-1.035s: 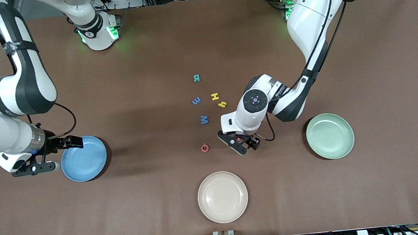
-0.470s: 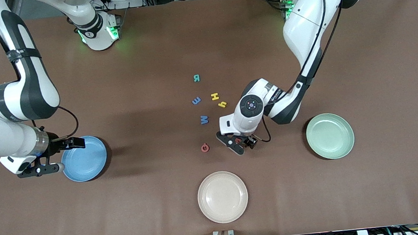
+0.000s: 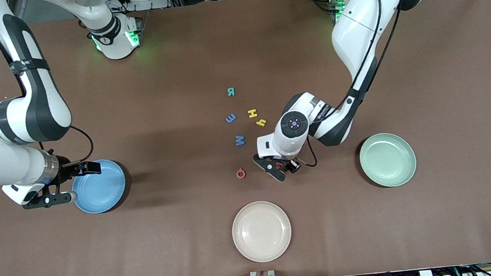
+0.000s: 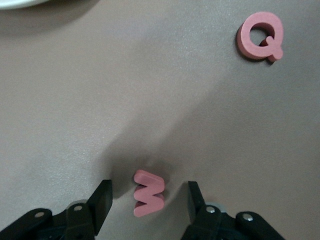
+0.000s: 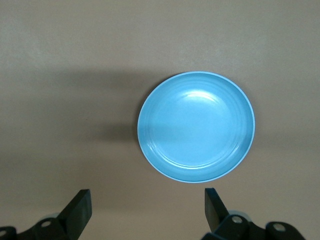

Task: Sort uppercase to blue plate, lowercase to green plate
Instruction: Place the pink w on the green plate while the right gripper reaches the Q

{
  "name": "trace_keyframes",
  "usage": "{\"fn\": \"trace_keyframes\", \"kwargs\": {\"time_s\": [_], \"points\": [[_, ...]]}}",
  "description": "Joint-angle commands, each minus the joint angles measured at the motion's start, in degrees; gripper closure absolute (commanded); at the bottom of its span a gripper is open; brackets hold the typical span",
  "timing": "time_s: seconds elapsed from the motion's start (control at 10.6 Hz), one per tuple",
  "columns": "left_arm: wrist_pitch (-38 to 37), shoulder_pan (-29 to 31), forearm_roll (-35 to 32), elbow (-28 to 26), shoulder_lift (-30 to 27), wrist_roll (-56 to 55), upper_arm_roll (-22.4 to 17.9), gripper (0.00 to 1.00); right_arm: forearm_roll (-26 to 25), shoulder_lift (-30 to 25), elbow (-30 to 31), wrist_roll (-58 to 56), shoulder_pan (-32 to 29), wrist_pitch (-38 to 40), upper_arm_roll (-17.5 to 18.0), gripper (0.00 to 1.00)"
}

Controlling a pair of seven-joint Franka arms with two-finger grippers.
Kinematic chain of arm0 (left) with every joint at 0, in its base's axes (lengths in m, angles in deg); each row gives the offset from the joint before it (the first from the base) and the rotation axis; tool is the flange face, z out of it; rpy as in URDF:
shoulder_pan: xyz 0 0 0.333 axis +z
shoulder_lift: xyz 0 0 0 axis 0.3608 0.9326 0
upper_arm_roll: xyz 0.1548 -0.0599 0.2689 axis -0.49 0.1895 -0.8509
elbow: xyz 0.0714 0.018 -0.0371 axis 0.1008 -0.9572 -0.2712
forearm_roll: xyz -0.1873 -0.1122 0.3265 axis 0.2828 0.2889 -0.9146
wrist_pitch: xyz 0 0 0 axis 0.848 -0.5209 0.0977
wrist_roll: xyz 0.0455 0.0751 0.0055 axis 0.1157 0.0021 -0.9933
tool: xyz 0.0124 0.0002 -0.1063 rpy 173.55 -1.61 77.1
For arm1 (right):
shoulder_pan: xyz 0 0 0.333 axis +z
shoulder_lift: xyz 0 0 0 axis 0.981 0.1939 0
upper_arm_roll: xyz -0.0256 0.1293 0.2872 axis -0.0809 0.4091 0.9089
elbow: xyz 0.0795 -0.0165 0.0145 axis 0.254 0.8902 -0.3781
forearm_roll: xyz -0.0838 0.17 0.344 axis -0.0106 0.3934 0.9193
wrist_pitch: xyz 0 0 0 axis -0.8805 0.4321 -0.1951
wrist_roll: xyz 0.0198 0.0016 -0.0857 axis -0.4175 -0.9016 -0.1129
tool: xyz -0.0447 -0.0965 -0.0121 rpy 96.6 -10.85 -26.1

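My left gripper is open, low over the table, with the red w on the table between its fingers, touching neither. The red Q lies beside it toward the right arm's end and also shows in the left wrist view. Farther from the front camera lie the blue M, blue e, yellow h, yellow H and teal R. The g-like letter is out of view. My right gripper is open and empty beside the empty blue plate, which also shows in the right wrist view. The green plate is empty.
An empty cream plate sits near the table's front edge, nearer the front camera than the letters. Its rim shows in the left wrist view. The left arm's forearm hangs over the table between the letters and the green plate.
My left gripper has shifted a little toward the red Q and settled around the red w. My right gripper has edged slightly toward the blue plate.
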Motion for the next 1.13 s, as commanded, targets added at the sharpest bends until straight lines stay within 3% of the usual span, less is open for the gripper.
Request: {"fn": "trace_keyframes", "kwargs": {"time_s": [0.0,0.09,0.19,0.28,0.47,0.66,1.03], "points": [[-0.2,-0.6,-0.9,0.9,0.5,0.0,-0.4,0.36,0.4,0.0,-0.1,0.2,-0.4,0.4,0.3,0.0],[-0.2,-0.6,-0.9,0.9,0.5,0.0,-0.4,0.48,0.4,0.0,-0.1,0.2,-0.4,0.4,0.3,0.0],[-0.2,-0.6,-0.9,0.9,0.4,-0.3,-0.4,0.82,0.4,0.0,-0.1,0.2,-0.3,0.4,0.3,0.0],[-0.2,-0.7,-1.0,0.9,0.4,-0.3,-0.4,1.0,0.4,0.0,-0.1,0.2,-0.3,0.8,0.3,0.0],[-0.5,-0.8,-1.5,0.9,-0.4,-0.3,-0.5,1.0,0.5,0.0,-0.1,0.2,-0.3,1.3,0.4,0.0],[-8.5,0.6,-1.3,1.3,-4.6,-0.1,-1.3,1.0,2.4,0.0,-0.2,0.2,0.0,1.7,0.4,0.0],[-21.4,10.3,-0.4,0.7,-13.4,5.8,-3.2,1.0,4.1,0.0,-0.8,1.9,5.4,1.0,0.4,0.0]]}}
